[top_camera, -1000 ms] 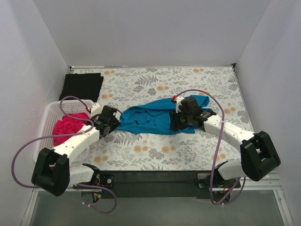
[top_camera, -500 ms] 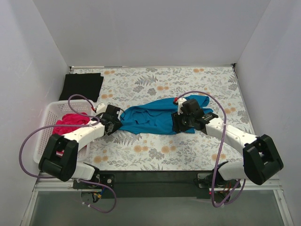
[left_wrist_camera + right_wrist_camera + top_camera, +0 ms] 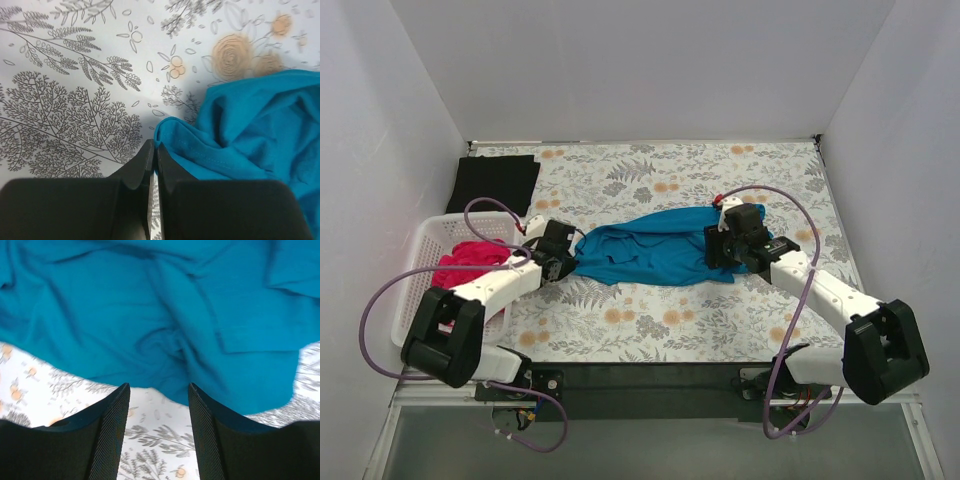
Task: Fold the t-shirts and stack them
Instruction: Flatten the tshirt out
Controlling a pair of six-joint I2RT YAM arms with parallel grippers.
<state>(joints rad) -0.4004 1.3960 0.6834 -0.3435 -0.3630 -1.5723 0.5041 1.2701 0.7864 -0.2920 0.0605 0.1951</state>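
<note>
Top view: I count three shirts. The teal t-shirt (image 3: 640,255) lies crumpled mid-table, the black t-shirt (image 3: 498,183) lies folded flat at the far left corner, and the magenta t-shirt (image 3: 470,258) is heaped in the single basket (image 3: 415,262). In my judgement the step in hand is spreading the teal one. Left wrist view: the left gripper (image 3: 152,146) is clenched at the teal hem; I cannot tell whether cloth is nipped. Right wrist view: the right gripper (image 3: 159,390) is released, hovering over the teal shirt's near edge. Next it should descend and pinch, then both arms should draw apart.
</note>
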